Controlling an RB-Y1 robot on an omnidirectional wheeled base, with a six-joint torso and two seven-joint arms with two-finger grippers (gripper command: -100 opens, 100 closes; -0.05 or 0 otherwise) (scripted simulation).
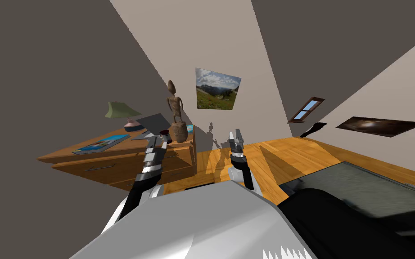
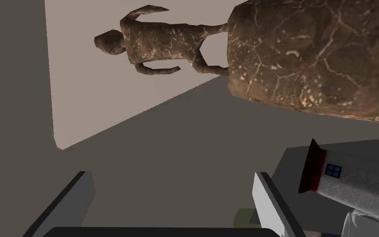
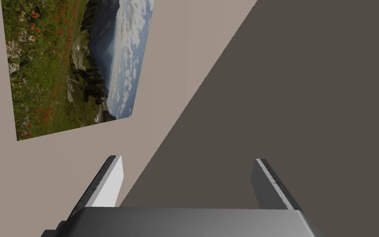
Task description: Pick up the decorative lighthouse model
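Approach step: left tool (image 2: pixel 173 175) wide, lighthouse (image 2: pixel 349 181) just outside one finger; next, shift sideways to straddle it; right tool (image 3: pixel 187 160) wide too.

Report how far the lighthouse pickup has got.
Done: the left gripper is at the wooden dresser, close to the lighthouse model beside the brown statue. In hand: its fingers are open, with the lighthouse outside the gap, past one finger; nothing is gripped. Left: centre on it, close, lift. The right gripper hangs open, idle.
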